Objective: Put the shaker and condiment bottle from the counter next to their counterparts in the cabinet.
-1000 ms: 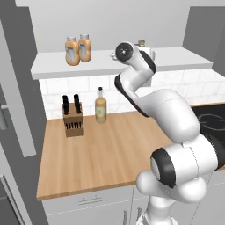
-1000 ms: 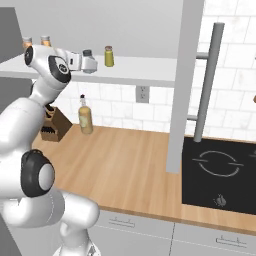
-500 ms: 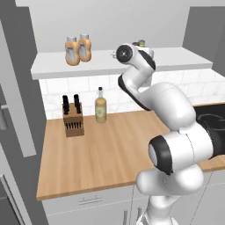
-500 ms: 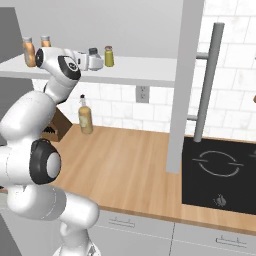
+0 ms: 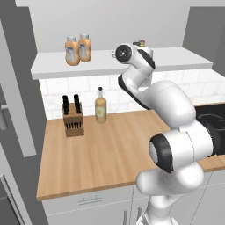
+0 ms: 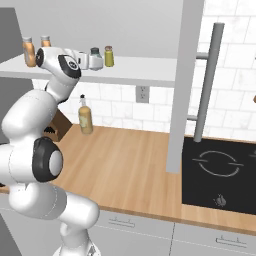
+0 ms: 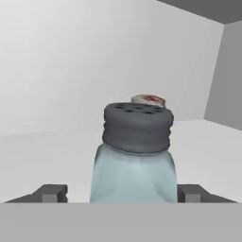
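Gripper (image 7: pixel 121 194) spread apart, clear of blue-grey shaker (image 7: pixel 133 156) standing at frame centre on cabinet shelf (image 7: pixel 42 156), olive-green shaker (image 6: pixel 108 56) just behind. Careless retreat could clip and topple it.

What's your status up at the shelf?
Gripper open, fingertips clear of the blue-grey shaker jar. Shaker upright on the white shelf board, beside the olive-green shaker. Nothing blocking.
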Controlling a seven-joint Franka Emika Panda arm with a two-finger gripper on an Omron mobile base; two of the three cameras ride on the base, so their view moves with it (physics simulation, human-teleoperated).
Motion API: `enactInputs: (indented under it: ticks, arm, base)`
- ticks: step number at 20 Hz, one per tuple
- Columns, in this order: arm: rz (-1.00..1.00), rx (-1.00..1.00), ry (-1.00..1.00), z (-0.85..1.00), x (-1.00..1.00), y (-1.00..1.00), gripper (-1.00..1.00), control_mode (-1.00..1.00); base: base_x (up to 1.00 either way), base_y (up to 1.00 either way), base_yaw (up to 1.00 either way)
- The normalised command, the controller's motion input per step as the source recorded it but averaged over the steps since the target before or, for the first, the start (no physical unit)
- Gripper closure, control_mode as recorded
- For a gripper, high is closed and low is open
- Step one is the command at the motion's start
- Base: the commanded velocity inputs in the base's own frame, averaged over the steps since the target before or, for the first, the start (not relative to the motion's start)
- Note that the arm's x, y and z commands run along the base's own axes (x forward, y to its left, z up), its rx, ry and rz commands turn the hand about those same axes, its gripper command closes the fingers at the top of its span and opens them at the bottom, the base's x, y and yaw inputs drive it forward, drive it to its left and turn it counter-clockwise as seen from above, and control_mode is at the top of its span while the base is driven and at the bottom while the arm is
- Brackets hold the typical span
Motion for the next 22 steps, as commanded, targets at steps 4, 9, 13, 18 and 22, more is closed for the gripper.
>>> enactInputs:
  ticks: [4, 9, 13, 18, 22]
  arm:
    - [0.0, 0.0, -0.02, 0.09, -0.44, 0.0, -1.0, -1.0]
    - [0.0, 0.0, -0.05, 0.24, -0.84, 0.0, -1.0, -1.0]
    - [0.0, 0.0, -0.07, 0.32, -0.9, 0.0, -1.0, -1.0]
    - [0.03, 0.0, -0.01, 0.13, -0.48, 0.18, -1.0, -1.0]
    - [0.11, 0.0, 0.0, 0.0, -0.48, 0.43, -1.0, -1.0]
  base:
    - [0.0, 0.0, 0.0]
    - [0.0, 0.0, 0.0]
    - [0.0, 0.0, 0.0]
    - [0.0, 0.0, 0.0]
    - [0.0, 0.0, 0.0]
